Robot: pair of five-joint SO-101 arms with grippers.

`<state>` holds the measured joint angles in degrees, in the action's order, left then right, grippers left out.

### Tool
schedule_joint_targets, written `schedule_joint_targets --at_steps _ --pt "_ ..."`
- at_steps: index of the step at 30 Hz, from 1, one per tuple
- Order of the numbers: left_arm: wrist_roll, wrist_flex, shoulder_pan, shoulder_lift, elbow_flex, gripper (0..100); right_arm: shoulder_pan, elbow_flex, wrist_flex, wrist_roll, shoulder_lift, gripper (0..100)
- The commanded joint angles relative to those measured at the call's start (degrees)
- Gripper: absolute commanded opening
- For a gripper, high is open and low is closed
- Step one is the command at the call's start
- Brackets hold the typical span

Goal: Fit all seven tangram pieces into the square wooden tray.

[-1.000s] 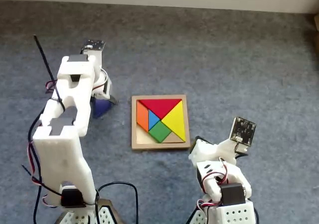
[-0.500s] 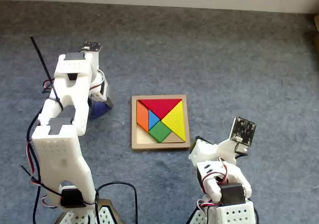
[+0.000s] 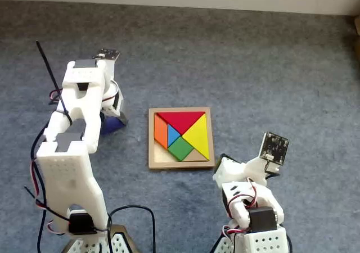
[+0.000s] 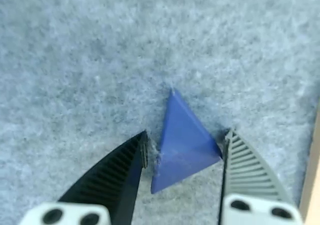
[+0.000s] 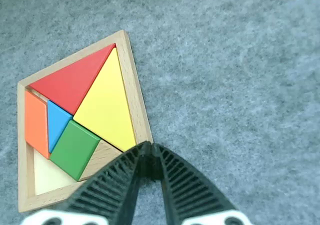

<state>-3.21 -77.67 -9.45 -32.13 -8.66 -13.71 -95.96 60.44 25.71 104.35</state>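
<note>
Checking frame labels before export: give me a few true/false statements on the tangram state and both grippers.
1. The dark blue triangular piece lies on the grey carpet, outside the square wooden tray. True.
2. The left gripper is shut on that piece. False: its jaws stand open on either side of it.
3. The red triangle and the yellow triangle lie edge to edge in the tray. True.
4. The right gripper holds a piece. False: it is shut on nothing, by the tray's corner.
5. The tray is full. False: part of its floor is bare.
</note>
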Motion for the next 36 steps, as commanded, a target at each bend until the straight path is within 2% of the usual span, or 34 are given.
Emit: schedule_joint_targets --at_steps 1,9,14,18,24,36 --pt "-2.46 -1.05 1.19 0.4 -1.01 24 0.75 -5.93 -0.92 -0.62 0.84 0.5" --pt "-4.57 -1.14 2.15 0.4 -0.92 24 0.75 -5.93 -0.92 -0.62 0.84 0.5" --pt "-4.66 -0.88 1.8 0.4 -1.27 30 0.75 -5.93 -0.92 -0.62 0.84 0.5" --pt "-4.75 -0.7 0.57 0.4 -1.45 29 0.75 -5.93 -0.92 -0.62 0.84 0.5" --pt "-10.99 -0.7 -1.01 0.04 -1.36 24 0.75 -5.93 -0.92 -0.62 0.84 0.5" --pt "-10.99 -0.79 -1.63 -0.04 -1.19 23 0.75 -5.93 -0.92 -0.62 0.84 0.5"
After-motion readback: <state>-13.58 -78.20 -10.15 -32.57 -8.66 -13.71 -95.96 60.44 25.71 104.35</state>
